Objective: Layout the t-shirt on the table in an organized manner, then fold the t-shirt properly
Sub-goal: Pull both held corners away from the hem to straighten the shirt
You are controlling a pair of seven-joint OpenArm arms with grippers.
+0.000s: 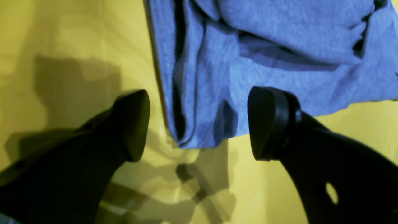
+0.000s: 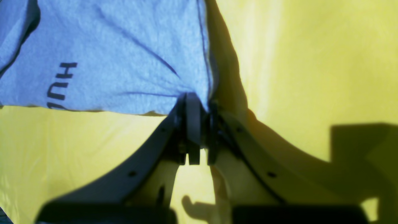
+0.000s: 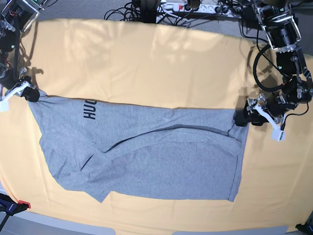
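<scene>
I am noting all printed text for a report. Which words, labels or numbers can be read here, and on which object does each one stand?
"HU": black block letters on the t-shirt, clear in the right wrist view; the lettering runs on under the fold, so the rest is hidden.
Nothing else readable: the table carries no text.

robot lab, cloth-covered table (image 3: 146, 58), cables (image 3: 142, 11), power strip (image 3: 190, 7)

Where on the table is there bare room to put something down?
The widest bare patch of table runs between the cables and the t-shirt's upper edge. A narrower strip lies below the hem. Both shirt ends are crowded: right gripper one end, left gripper the other.
</scene>
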